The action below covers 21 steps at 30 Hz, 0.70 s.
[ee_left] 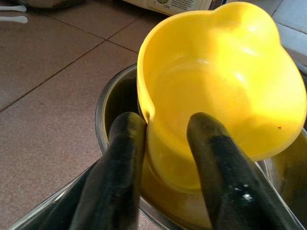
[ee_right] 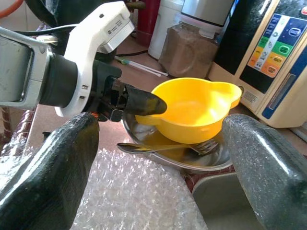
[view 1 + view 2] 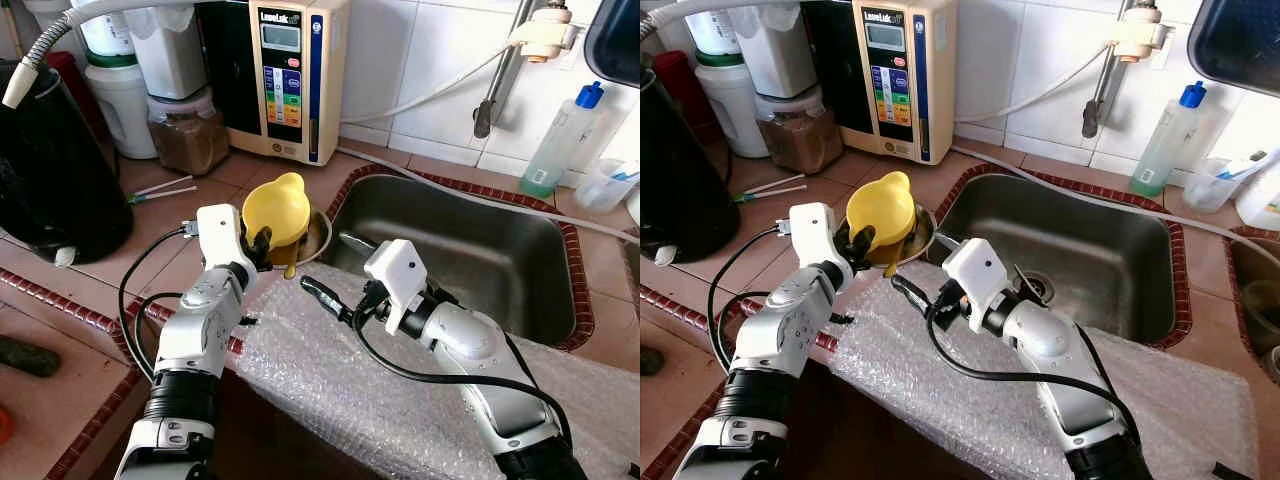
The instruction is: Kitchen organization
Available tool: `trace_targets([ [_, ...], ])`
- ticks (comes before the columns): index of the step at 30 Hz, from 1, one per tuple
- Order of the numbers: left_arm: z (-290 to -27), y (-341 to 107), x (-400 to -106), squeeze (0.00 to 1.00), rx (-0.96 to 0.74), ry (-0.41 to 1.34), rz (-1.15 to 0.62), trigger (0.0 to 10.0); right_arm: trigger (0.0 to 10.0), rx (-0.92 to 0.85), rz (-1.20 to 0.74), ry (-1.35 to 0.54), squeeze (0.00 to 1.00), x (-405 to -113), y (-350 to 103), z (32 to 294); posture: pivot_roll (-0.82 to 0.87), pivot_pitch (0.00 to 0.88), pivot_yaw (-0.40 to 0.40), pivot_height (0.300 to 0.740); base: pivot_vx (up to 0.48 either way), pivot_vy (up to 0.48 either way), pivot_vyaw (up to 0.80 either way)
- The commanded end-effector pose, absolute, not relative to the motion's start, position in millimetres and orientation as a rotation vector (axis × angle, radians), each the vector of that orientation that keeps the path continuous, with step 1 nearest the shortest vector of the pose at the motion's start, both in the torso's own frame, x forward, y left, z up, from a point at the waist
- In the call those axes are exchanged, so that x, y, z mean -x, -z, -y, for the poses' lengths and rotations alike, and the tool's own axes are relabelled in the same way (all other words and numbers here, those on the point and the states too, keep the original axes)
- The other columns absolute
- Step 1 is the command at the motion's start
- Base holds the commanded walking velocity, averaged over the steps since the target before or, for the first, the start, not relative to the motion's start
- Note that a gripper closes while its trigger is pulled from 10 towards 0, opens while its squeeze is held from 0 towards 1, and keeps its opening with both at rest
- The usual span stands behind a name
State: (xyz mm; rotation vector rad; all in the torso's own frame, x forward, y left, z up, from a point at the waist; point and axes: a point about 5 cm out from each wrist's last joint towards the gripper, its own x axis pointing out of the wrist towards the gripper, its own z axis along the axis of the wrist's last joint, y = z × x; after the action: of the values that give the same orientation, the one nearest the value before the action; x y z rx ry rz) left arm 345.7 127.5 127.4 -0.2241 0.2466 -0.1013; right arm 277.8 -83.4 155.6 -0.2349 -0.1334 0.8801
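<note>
cup in metal bowl left of sink, fork in bowl, bubble wrap in front

This is a home kitchen. A stainless steel sink is sunk into a tabletop of reddish-brown tiles edged with a red mosaic border, below a wall of white tiles. A tap hangs over the sink, and a bottle of greenish dish liquid stands near it. A water ionizer with coloured buttons, storage jars and a black appliance line the back.
</note>
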Motion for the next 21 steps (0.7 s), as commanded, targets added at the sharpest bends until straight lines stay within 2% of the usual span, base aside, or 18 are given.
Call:
trace_targets([
  [1,-123,-126,-345,0.00,0.213,0.117,-0.243,0.0,10.0,0.259,0.146,-0.893,0.00,-276,-159,83,-0.02,0.000,0.009,0.740,0.000,0.000,0.00],
  [21,-133,-138,-345,0.00,0.189,0.063,-0.130,0.0,10.0,0.287,0.152,-0.896,0.00,-279,-160,84,-0.01,0.000,0.007,0.740,0.000,0.000,0.00],
])
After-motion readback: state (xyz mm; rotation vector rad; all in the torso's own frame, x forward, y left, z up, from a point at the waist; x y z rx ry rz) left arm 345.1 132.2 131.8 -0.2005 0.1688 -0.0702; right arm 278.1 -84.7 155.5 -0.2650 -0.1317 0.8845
